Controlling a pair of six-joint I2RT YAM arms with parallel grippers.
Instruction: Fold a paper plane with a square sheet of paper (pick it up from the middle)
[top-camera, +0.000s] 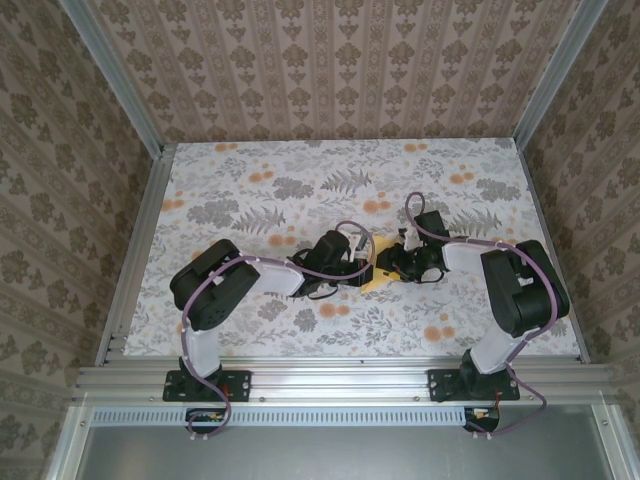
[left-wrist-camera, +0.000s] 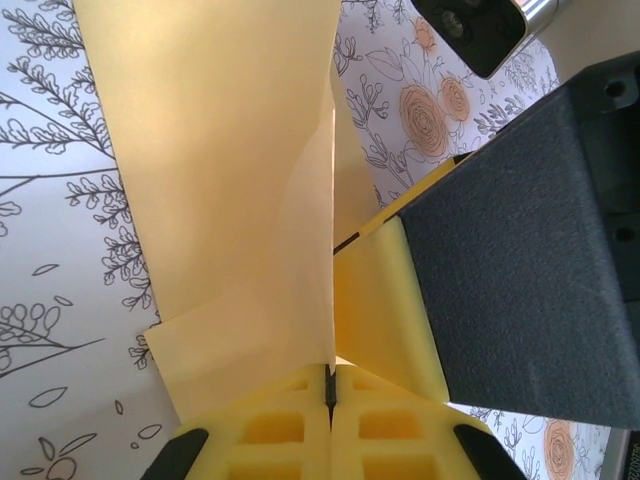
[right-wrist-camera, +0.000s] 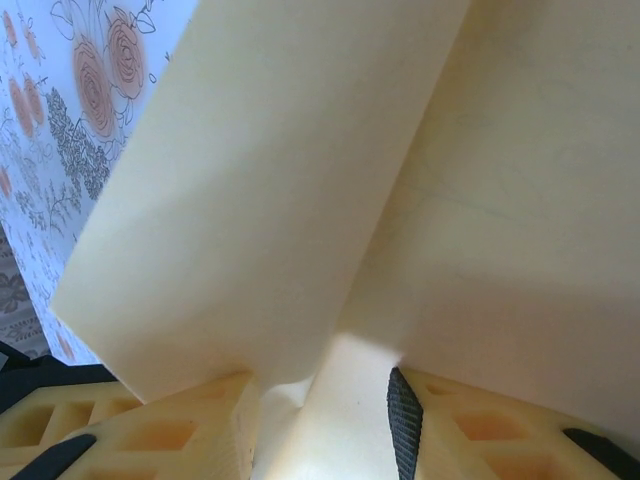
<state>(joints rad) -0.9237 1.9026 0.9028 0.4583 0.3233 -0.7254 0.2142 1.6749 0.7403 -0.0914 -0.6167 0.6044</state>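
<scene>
Yellow paper, thin, limp: left jaws shut on its edge, right jaws half-open astride fold; grip near creases.

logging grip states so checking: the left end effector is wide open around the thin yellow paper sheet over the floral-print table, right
Not quite. The left end effector is not wide open: it is shut, its two fingers pressed together and pinching an edge of the thin yellow paper sheet over the floral-print table. The left wrist view shows this.
</scene>
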